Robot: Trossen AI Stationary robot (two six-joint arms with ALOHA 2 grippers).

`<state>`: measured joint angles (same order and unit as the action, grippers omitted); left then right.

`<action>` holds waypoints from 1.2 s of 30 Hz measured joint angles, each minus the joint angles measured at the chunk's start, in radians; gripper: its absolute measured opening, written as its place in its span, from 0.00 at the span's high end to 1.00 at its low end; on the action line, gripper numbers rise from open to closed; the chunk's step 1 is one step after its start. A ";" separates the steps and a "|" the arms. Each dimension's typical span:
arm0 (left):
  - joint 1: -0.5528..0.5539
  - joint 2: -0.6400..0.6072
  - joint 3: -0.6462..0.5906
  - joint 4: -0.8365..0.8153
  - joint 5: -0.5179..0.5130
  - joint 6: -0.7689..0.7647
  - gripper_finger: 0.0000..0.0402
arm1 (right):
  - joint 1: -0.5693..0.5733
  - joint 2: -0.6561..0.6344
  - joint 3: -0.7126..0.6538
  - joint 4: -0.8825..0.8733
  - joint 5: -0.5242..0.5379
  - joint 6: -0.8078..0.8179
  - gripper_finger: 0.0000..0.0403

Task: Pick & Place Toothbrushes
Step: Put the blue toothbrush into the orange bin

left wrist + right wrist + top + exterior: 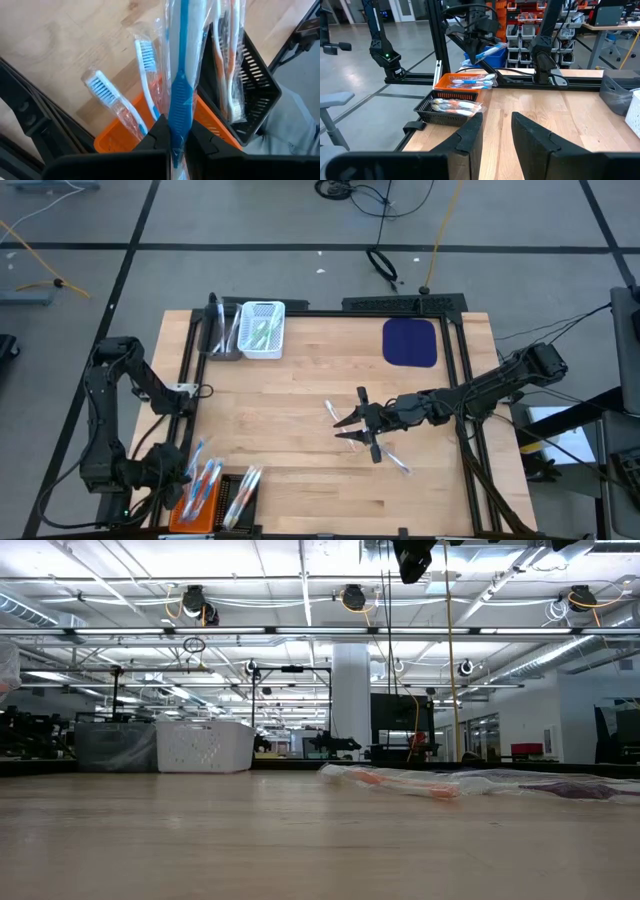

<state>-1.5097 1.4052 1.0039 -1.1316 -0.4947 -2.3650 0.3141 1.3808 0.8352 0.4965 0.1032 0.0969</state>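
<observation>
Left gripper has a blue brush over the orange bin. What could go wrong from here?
1. The left gripper is shut on a wrapped blue toothbrush above the orange basket. The black basket sits right beside it, so a drop could land there.
2. Brushes already standing in the orange basket could snag the wrapper.
3. The right gripper hangs open over two loose toothbrushes and may nudge them.

Toothbrushes [398, 461] on table [300, 490], right of baskets [215, 502]
</observation>
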 joint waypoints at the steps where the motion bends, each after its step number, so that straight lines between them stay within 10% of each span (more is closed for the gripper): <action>1: 0.000 0.001 0.000 0.003 -0.003 0.000 0.97 | 0.000 0.000 0.000 0.000 0.000 0.000 0.77; 36: -0.011 -0.006 -0.002 0.030 0.165 0.097 0.93 | 0.000 0.000 0.000 -0.001 0.000 0.012 0.77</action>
<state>-1.5208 1.3991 1.0016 -1.1012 -0.3296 -2.2684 0.3141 1.3808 0.8352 0.4957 0.1032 0.1089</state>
